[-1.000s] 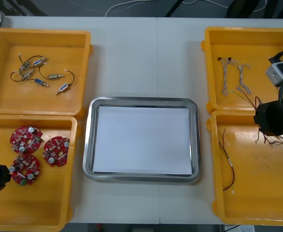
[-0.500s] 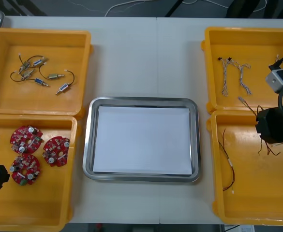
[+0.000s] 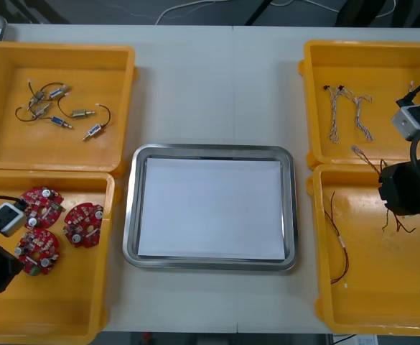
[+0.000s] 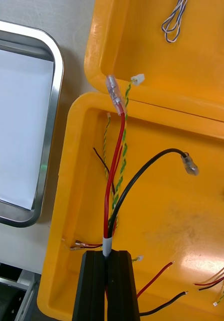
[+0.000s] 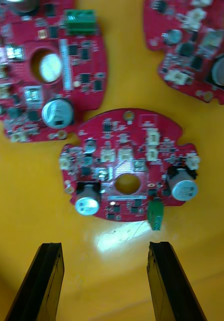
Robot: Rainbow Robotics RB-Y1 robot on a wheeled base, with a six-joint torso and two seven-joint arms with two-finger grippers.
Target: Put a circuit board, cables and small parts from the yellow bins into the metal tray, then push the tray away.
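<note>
One shift: left gripper (image 5: 104, 246), fingers wide, advanced toward round red circuit board (image 5: 127, 165). Right gripper (image 4: 109, 253) pinches red and black cable bundle (image 4: 114, 165). Light table (image 3: 210, 86) unchanged.

Left pincer (image 5: 104, 251) points down, its 2 black fingers (image 5: 44, 273) spread wide apart. Right pincer (image 4: 108, 257) has its 2 fingers pressed almost together, clamped on cables (image 4: 113, 190) that extend beyond its tips.

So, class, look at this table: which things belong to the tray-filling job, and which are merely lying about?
Belongs to the job: metal tray; yellow bins; circuit boards, one just ahead of the open left gripper; cable bundle held in the shut right gripper; blue and white cables; small metal parts.
Lying about: white cord beyond the table's far edge.
</note>
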